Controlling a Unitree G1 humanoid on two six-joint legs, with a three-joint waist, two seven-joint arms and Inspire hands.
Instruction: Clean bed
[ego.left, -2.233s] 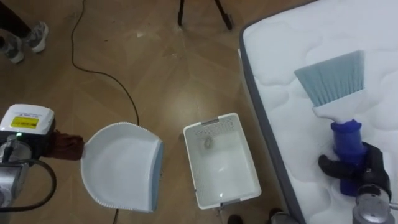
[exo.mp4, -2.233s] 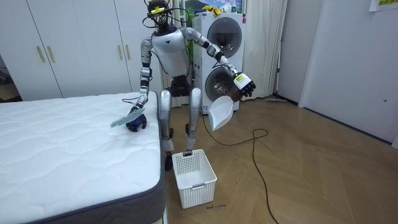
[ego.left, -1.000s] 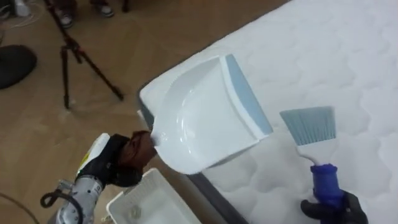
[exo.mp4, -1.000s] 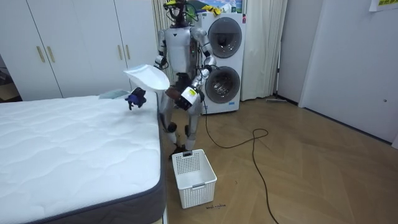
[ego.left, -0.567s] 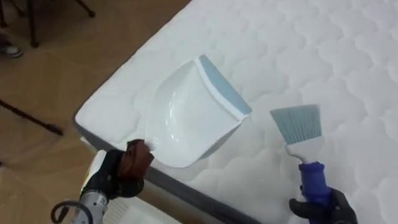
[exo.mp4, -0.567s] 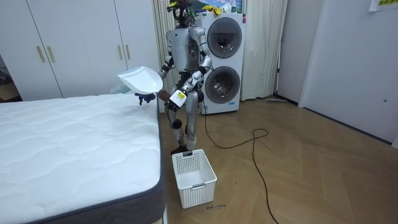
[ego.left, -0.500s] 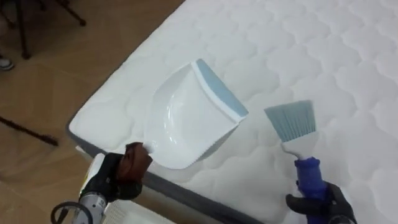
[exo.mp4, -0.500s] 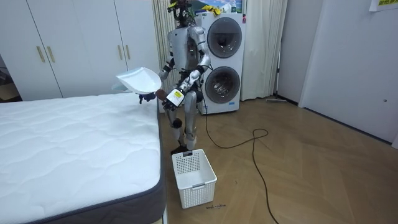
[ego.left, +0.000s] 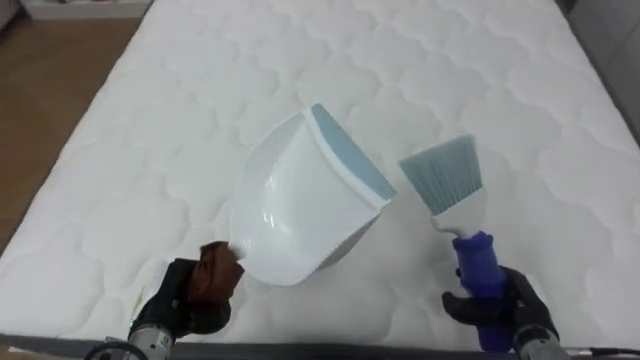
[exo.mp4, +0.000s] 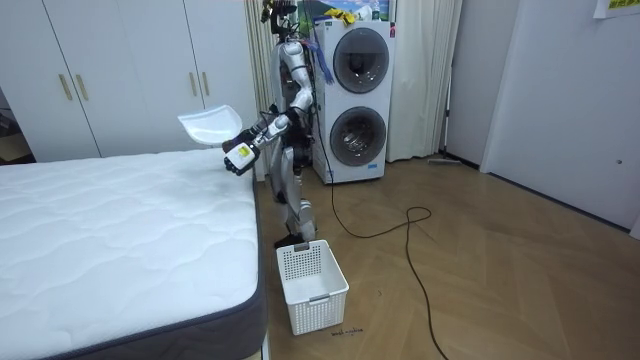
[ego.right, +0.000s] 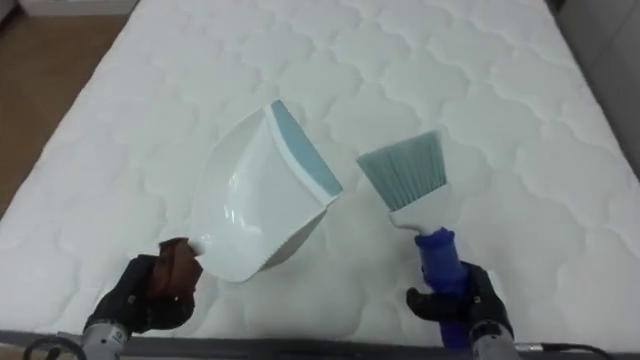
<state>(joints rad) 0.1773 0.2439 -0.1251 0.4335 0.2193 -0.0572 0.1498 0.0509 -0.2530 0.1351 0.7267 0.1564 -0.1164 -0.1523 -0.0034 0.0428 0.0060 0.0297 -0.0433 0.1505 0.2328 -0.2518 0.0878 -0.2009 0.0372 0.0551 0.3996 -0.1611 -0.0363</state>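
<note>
A white quilted mattress (ego.left: 250, 70) lies below me, bare. My left hand (ego.left: 185, 300) is shut on the brown handle of a white dustpan (ego.left: 290, 205) with a pale blue lip, held tilted above the near part of the bed. My right hand (ego.left: 500, 310) is shut on the blue handle of a hand brush (ego.left: 450, 190), whose pale blue bristles point up and away, just right of the pan's lip. In the room view I stand at the head end of the bed (exo.mp4: 120, 240) with the dustpan (exo.mp4: 210, 122) raised over it.
A strip of wooden floor (ego.left: 40, 120) runs along the bed's left side. In the room view a white slatted basket (exo.mp4: 312, 285) stands on the floor beside the bed's corner. White wardrobes (exo.mp4: 110, 70) and stacked washing machines (exo.mp4: 355, 95) line the wall.
I have turned from the bed's side to face it squarely; the view now looks along the mattress. The dustpan and brush stay raised, held close together now.
</note>
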